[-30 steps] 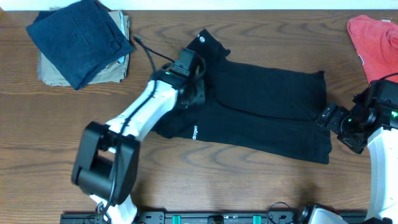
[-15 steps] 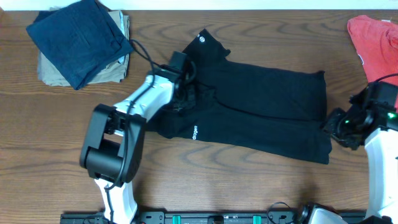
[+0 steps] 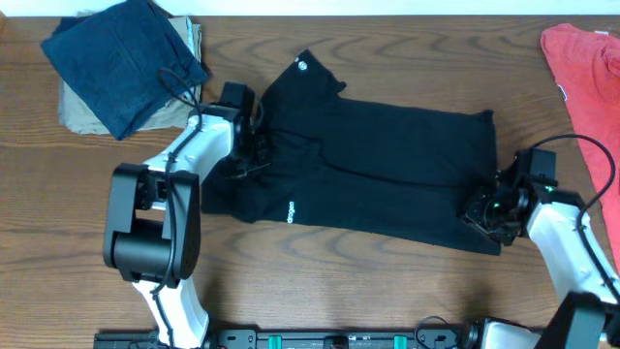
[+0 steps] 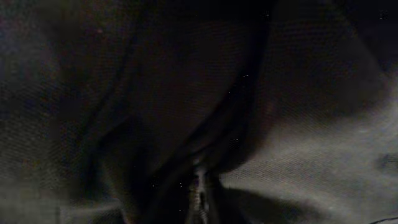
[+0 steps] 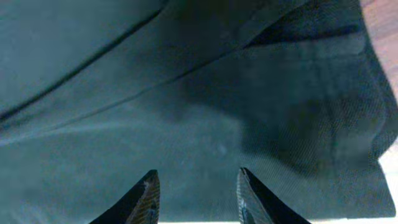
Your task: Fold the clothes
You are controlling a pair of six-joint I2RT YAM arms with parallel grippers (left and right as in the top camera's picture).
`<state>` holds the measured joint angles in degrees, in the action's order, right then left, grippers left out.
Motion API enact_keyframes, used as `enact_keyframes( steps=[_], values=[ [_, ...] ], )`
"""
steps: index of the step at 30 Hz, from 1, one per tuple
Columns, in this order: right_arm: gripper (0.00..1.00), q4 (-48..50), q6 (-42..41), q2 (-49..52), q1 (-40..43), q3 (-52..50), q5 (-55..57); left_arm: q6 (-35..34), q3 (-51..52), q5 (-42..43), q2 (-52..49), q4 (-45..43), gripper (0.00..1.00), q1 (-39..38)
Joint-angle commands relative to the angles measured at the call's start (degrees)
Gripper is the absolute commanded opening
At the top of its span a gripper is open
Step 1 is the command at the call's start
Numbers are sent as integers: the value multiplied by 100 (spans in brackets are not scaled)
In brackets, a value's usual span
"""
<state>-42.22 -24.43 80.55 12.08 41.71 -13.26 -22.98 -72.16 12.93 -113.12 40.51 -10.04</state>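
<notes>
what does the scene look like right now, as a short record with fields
surface: wooden table
task item: black T-shirt, spread across the middle of the table
left gripper: at the shirt's lettered end; wrist view too dark to tell open or shut
right gripper: open, at the shirt's opposite hem corner
other items: navy folded garment on top of a tan garment, one far corner; red garment, the other far corner

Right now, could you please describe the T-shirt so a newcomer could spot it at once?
On the wooden table, look in the middle. The black T-shirt lies spread there; unlike the folded navy garment far left and red garment far right, it bears white lettering and a round white logo.
</notes>
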Motion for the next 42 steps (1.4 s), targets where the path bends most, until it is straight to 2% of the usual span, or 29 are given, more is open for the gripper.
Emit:
enact_keyframes(
  steps=[1, 9, 16, 19, 23, 29, 30, 31, 32, 33, 34, 37, 42],
  values=[
    [39, 105, -192, 310, -52, -22, 42, -208, 284, -356, -111, 372, 6, 227],
    [37, 358, -433, 1134, -42, -20, 291, -507, 284, -409, 96, 968, 6, 361],
    [38, 367, -579, 1172, 44, 9, 691, -761, 284, -1088, 437, 1360, 6, 361],
    [36, 262, -577, 1169, 140, 74, 793, -756, 284, -1106, 503, 1370, 6, 367],
    [26, -275, -573, 1169, 188, 518, 922, -754, 282, -1110, 623, 1434, 6, 365],
    [35, -1674, -573, 1169, 190, 1976, 1534, -756, 282, -1102, 1362, 1513, 6, 365],
    [40, -1858, -527, 1169, 190, 2245, 1539, -754, 275, -1067, 1539, 1486, 8, 363],
    [53, -1954, -448, 1167, 188, 2444, 1488, -710, 269, -964, 1711, 1427, 23, 358],
    [65, -2013, -310, 1169, 177, 2645, 1346, -516, 260, -693, 1902, 1272, 58, 358],
    [73, -2022, -186, 1169, 166, 2774, 1158, -267, 256, -350, 2050, 1056, 72, 361],
    [79, -2006, -22, 1169, 142, 2887, 876, 17, 254, 55, 2199, 741, 76, 358],
    [86, -1926, 304, 1169, 13, 2959, 345, 306, 216, 601, 2369, -92, 91, 334],
    [86, -1816, 350, 1172, -531, 2806, 361, 474, 28, 595, 2175, -1281, 92, 122]
  ],
)
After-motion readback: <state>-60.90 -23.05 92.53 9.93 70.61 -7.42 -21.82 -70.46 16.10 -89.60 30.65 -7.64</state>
